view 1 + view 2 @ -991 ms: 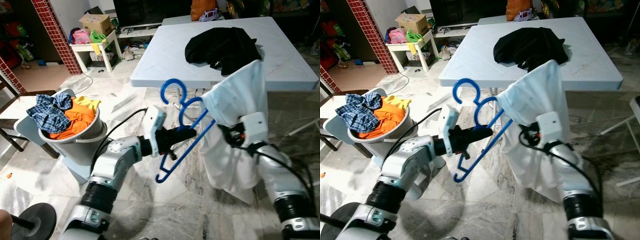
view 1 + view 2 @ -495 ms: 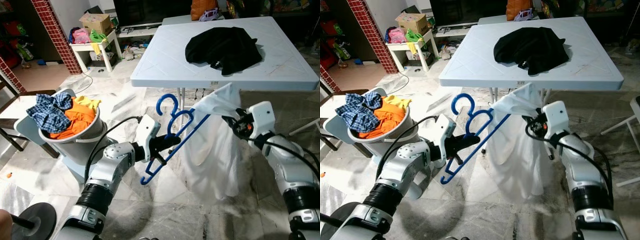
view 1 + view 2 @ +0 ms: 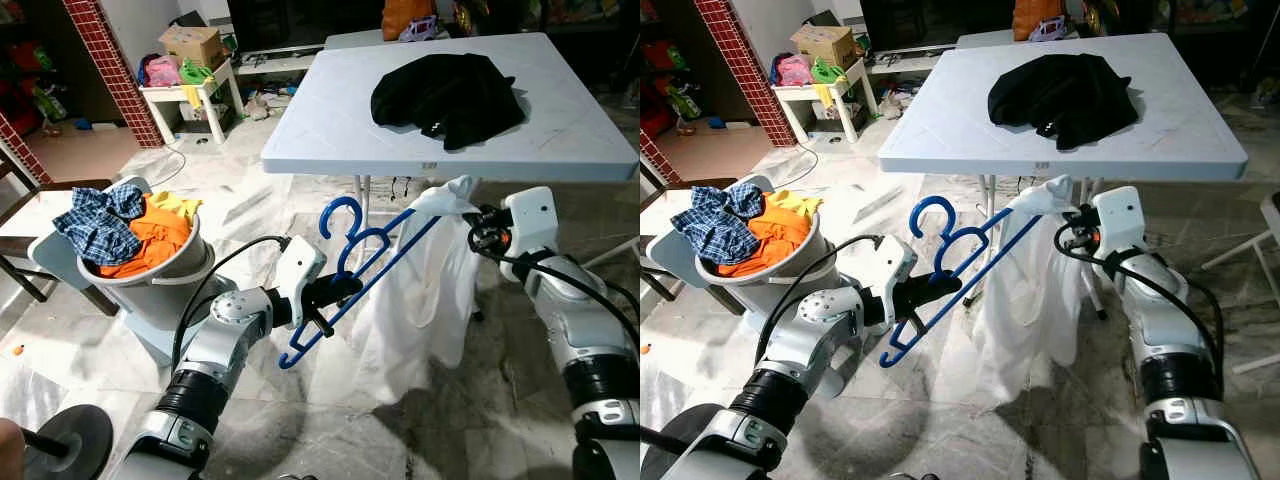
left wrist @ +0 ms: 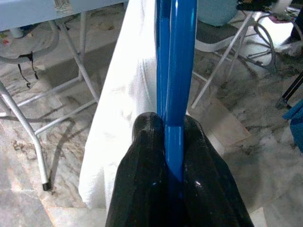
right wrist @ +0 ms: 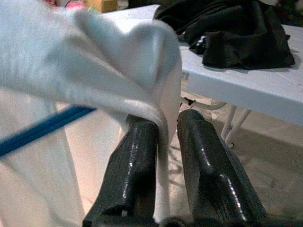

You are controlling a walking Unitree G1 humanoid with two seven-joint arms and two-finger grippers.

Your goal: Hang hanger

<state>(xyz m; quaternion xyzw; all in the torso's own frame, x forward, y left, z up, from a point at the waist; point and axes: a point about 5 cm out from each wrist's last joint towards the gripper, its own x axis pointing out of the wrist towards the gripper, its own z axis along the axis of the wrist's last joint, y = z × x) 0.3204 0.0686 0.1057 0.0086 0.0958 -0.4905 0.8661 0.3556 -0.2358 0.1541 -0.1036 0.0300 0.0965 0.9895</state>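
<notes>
Counter [image 3: 330, 120] first: the big pale one is sitting at twelve o'clock from my head camera, carrying a black garment [image 3: 447, 97] that I am leaving alone. At nine o'clock the laundry bucket [image 3: 150, 280] is holding orange and checked clothes.

Between my arms a white garment [image 3: 420, 300] is hanging down toward the marble floor [image 3: 330, 420], its hem nearly reaching it. I am judging the undressing stage as partly done: one shoulder of the cloth is sitting over the far arm of the blue hanger [image 3: 350, 250], while the near arm is poking out bare at seven o'clock.

I am seeing one hook up at eleven o'clock of the grip, so I am reckoning there is just one hanger.

My left pincer [image 4: 173, 137] is clamped together on the blue bar, both fingers pressing it from either side, as the left wrist view is showing clearly. My right pincer [image 5: 165, 137] is pinching a fold of the white cloth at its top edge, at about two o'clock from the centre of the head view, just below the counter rim.

Still ahead, as I am reading it: working the cloth off the hanger, then finding a rail for hooking it.
</notes>
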